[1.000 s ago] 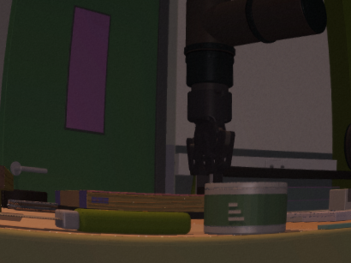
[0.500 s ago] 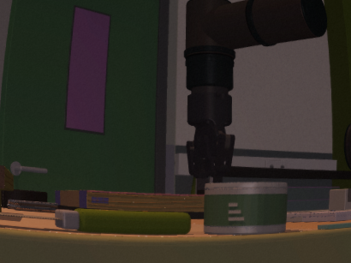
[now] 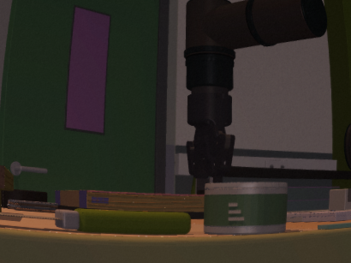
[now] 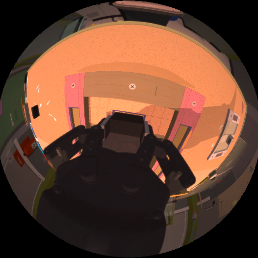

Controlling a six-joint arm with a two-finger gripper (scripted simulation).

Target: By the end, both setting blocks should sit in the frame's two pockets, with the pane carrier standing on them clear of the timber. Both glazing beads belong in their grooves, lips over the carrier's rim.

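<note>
My gripper [image 4: 123, 133] hangs just above the middle of the frame [image 4: 132, 108], and a dark brown setting block [image 4: 123, 132] sits clamped between its fingers. The frame is a timber U with a top rail and two pink side rails, lying flat on the orange table. Each side rail carries a long tan-lined groove [image 4: 74, 120] [image 4: 181, 133]. Under the block a blue-edged pocket [image 4: 127, 113] shows at the frame's inner floor. From the side, the gripper [image 3: 210, 170] stands low over the frame [image 3: 132, 199], its tips hidden behind a green tin.
A green tin [image 3: 245, 207] and a green-handled tool [image 3: 128, 222] lie at the table's near edge in the side camera. A white, windowed part [image 4: 224, 137] lies right of the frame, and a small black square [image 4: 35, 111] sits to its left.
</note>
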